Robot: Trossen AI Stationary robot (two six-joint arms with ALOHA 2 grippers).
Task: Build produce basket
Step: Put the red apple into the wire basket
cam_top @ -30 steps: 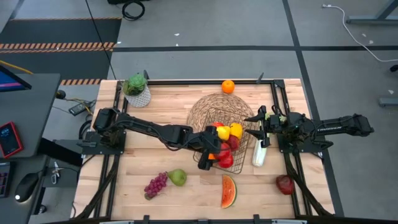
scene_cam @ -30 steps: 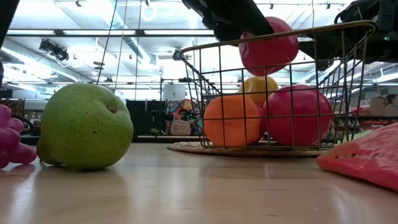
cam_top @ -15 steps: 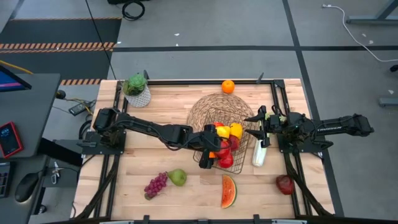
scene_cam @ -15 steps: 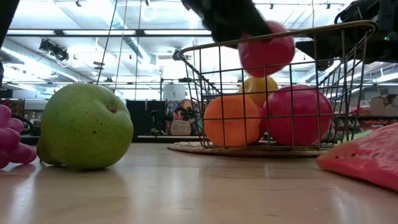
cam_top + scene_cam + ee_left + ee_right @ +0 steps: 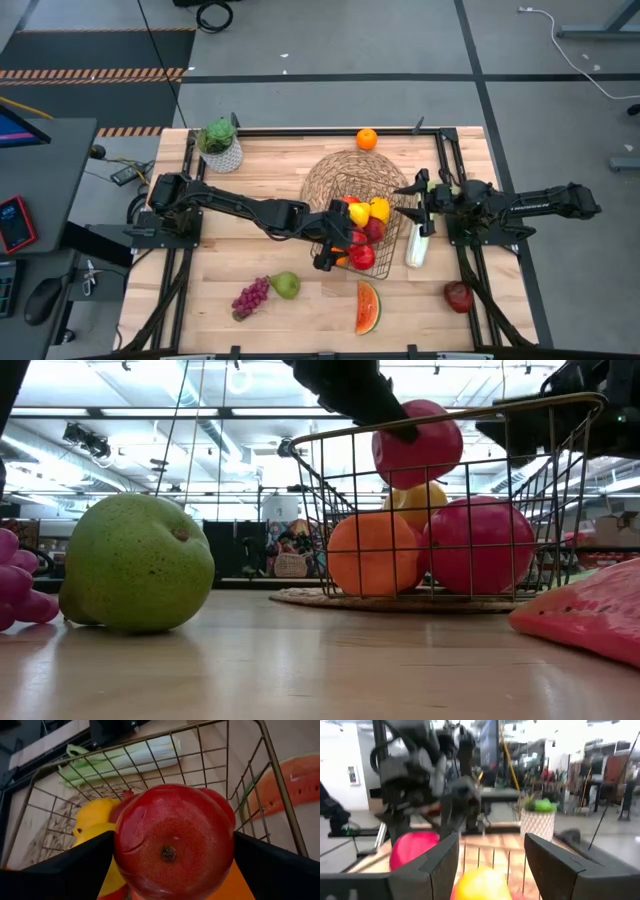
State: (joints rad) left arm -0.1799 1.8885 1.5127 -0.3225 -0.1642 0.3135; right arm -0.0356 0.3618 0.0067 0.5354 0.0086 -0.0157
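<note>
Wood table (image 5: 250, 180), frame centre: left gripper (image 5: 335, 248) spread wide round red apple (image 5: 175, 840) over basket (image 5: 390, 250); could roll out. Right gripper (image 5: 420, 205) part open beside rim.

table (image 5: 250, 180) | on it: basket (image 5: 325, 262), pear (image 5: 286, 285), grapes (image 5: 250, 297), watermelon slice (image 5: 368, 307)
</note>
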